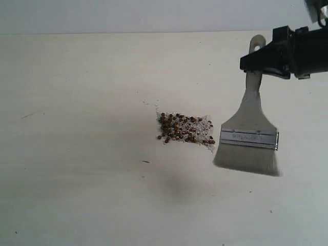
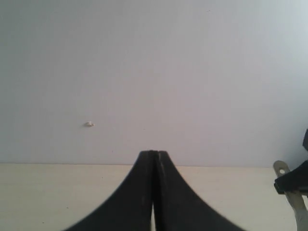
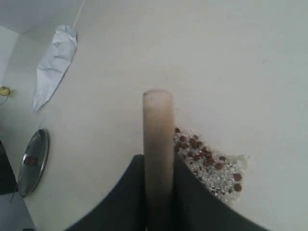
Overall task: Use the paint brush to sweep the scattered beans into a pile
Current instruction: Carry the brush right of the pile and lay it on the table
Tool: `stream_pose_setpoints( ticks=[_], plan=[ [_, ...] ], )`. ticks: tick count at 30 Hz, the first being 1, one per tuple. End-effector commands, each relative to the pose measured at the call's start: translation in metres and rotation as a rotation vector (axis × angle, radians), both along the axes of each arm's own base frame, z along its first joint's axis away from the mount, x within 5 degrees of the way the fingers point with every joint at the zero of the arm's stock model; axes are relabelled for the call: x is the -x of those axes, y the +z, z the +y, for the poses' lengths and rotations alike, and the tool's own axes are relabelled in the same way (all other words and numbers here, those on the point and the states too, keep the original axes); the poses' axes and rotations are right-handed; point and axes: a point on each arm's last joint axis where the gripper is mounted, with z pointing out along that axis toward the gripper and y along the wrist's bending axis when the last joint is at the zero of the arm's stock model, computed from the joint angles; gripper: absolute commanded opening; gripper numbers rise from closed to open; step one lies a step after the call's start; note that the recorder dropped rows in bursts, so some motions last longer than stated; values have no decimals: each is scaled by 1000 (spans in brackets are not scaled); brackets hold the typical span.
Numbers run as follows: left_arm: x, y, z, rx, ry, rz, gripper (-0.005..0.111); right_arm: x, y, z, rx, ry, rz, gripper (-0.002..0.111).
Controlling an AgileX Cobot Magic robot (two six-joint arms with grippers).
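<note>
Beans [image 1: 184, 129], tiny, round and dark reddish-brown, lie gathered in one compact patch near the middle of the pale cream table [image 1: 77, 154], a little right of centre. They number some dozens and sit too close together for an exact count. Fine whitish crumbs [image 1: 204, 123] are mixed among them, thickest along the right and far edges of the patch. A few beans sit slightly apart on its left fringe.

Just right of the patch hangs one wide flat paint brush [image 1: 249, 136] with a pale wooden handle, a silver metal ferrule [image 1: 249, 139] and whitish bristles. Its handle points to the far side and its bristles to the near side. The left corner of the bristles is close beside the right end of the patch; whether the bristles touch the table cannot be told. A line of stamped marking runs along the ferrule, too small to read.

The black right gripper [image 1: 254, 64] reaches in from the right and is clamped on the upper handle, below the holed end. In its wrist view the handle runs straight out between the two fingers, with the beans beside it.

The black left gripper [image 2: 154, 156] has its jaws pressed together, grasping nothing, and faces a plain pale wall [image 2: 154, 72].

The right wrist view also shows one crumpled whitish bag [image 3: 55, 57] and one round silver metal disc [image 3: 32, 161] lying well away from the beans.
</note>
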Motion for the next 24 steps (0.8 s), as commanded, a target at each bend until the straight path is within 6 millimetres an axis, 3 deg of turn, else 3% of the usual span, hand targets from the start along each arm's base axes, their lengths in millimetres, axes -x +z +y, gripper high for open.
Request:
stream_pose_setpoints(
  ticks=[1,5,11,19,24],
  plan=[
    [0,-1,0,1,0,0,0,-7,-35,-3,10,-3,74,0],
    [0,-1,0,1,0,0,0,-13,-65,-9,75,-54,139,0],
    [0,-1,0,1,0,0,0,-16,-78,-15,141,-108,163,1],
    [0,-1,0,1,0,0,0,-21,-84,-24,237,-195,166,35],
    [0,-1,0,1,0,0,0,-23,-86,-31,296,-246,161,42]
  ],
)
